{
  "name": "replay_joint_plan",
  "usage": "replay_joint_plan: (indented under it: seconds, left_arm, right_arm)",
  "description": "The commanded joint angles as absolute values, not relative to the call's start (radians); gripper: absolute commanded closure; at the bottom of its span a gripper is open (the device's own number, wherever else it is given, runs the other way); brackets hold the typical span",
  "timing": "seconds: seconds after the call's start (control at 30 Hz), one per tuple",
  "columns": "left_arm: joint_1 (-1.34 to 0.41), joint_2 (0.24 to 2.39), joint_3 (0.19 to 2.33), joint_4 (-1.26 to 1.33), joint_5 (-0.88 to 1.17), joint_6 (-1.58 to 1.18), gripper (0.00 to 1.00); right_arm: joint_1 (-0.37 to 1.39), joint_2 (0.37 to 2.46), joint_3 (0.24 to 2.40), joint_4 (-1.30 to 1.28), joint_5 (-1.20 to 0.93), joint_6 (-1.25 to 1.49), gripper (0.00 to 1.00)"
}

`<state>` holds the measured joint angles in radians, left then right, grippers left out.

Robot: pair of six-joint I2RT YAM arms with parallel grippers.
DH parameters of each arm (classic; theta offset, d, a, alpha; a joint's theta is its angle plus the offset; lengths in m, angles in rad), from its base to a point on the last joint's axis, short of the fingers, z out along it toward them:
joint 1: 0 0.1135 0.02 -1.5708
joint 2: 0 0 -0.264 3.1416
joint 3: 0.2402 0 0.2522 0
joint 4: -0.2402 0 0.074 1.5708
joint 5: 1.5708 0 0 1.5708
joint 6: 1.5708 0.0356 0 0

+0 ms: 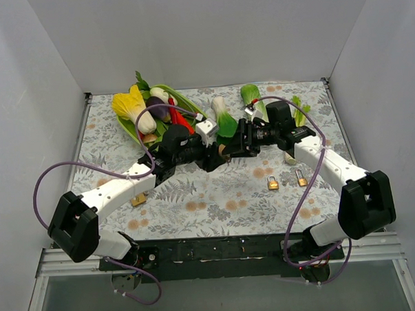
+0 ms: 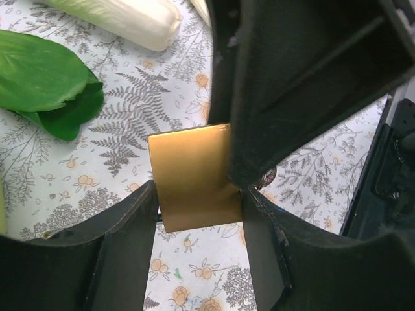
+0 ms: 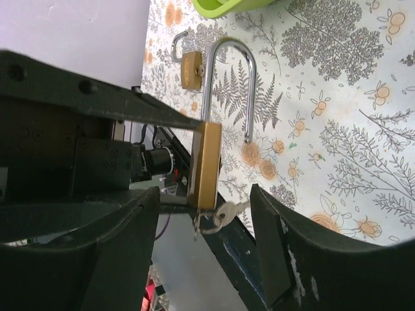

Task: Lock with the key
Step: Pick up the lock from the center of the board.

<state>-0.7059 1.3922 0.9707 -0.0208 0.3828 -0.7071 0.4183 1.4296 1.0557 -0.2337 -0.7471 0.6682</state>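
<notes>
A brass padlock (image 2: 194, 175) hangs above the table's middle with my left gripper (image 2: 198, 201) shut on its body. In the right wrist view the padlock (image 3: 206, 162) is edge-on, its steel shackle (image 3: 227, 84) swung open. A silver key (image 3: 227, 212) on a ring sticks out of the lock's underside. My right gripper (image 3: 206, 194) stands open around that end, and neither of its fingers (image 3: 285, 253) touches the key. In the top view the left gripper (image 1: 213, 157) and right gripper (image 1: 230, 148) meet at the padlock (image 1: 222, 150).
Three small padlocks lie on the floral cloth: one (image 1: 272, 182), a second (image 1: 301, 177), and a third (image 1: 138, 198) under the left arm. A green tray (image 1: 184, 100) of vegetables sits at the back left. Bok choy (image 1: 253, 95) lies behind the grippers. White walls enclose the table.
</notes>
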Motion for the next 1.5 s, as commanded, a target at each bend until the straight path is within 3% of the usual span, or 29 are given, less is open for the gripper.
replay_joint_plan:
  seconds: [0.0,0.43,0.6,0.7,0.77,0.8,0.83,0.87,0.93,1.0,1.1,1.2,1.33,1.47]
  left_arm:
    - [-0.729,1.298,0.95,0.1,0.408,-0.71,1.0]
    - [-0.729,1.313,0.977,0.123,0.365,-0.724,1.0]
    - [-0.732,1.315,0.97,0.138,0.371,-0.73,1.0]
    - [-0.738,1.312,0.969,0.143,0.383,-0.732,1.0]
    - [-0.742,1.31,0.971,0.144,0.382,-0.729,1.0]
    - [-0.742,1.312,0.973,0.143,0.382,-0.729,1.0]
    - [-0.742,1.313,0.976,0.134,0.382,-0.726,1.0]
    - [-0.742,1.313,0.986,0.12,0.387,-0.712,1.0]
    - [-0.741,1.31,1.018,0.007,0.446,-0.666,0.77]
    - [-0.723,1.287,1.043,-0.09,0.509,-0.602,0.42]
    - [-0.631,1.212,1.026,-0.228,0.615,-0.513,0.17]
    - [-0.503,1.172,1.041,-0.346,0.695,-0.381,0.11]
    - [-0.457,1.183,1.089,-0.616,0.788,-0.062,0.12]
    - [-0.456,1.17,1.052,-0.656,0.84,0.098,0.14]
  right_arm:
    - [0.4,1.434,1.114,-0.206,-0.785,0.617,0.34]
    - [0.442,1.443,1.068,-0.212,-0.787,0.603,0.33]
    - [0.454,1.457,1.071,-0.203,-0.781,0.603,0.41]
    - [0.454,1.47,1.088,-0.196,-0.776,0.601,0.5]
    - [0.454,1.474,1.092,-0.195,-0.778,0.6,0.62]
    - [0.454,1.476,1.092,-0.189,-0.787,0.601,0.7]
    - [0.454,1.476,1.091,-0.187,-0.79,0.601,0.91]
    - [0.454,1.476,1.089,-0.183,-0.795,0.601,0.99]
    - [0.449,1.468,1.1,-0.184,-0.813,0.58,0.99]
    - [0.433,1.457,1.112,-0.202,-0.836,0.563,0.99]
    - [0.414,1.44,1.111,-0.231,-0.89,0.497,0.99]
    - [0.414,1.414,1.089,-0.275,-0.963,0.443,0.99]
    - [0.425,1.397,1.083,-0.348,-1.038,0.365,0.99]
    - [0.46,1.39,1.091,-0.406,-1.089,0.296,0.99]
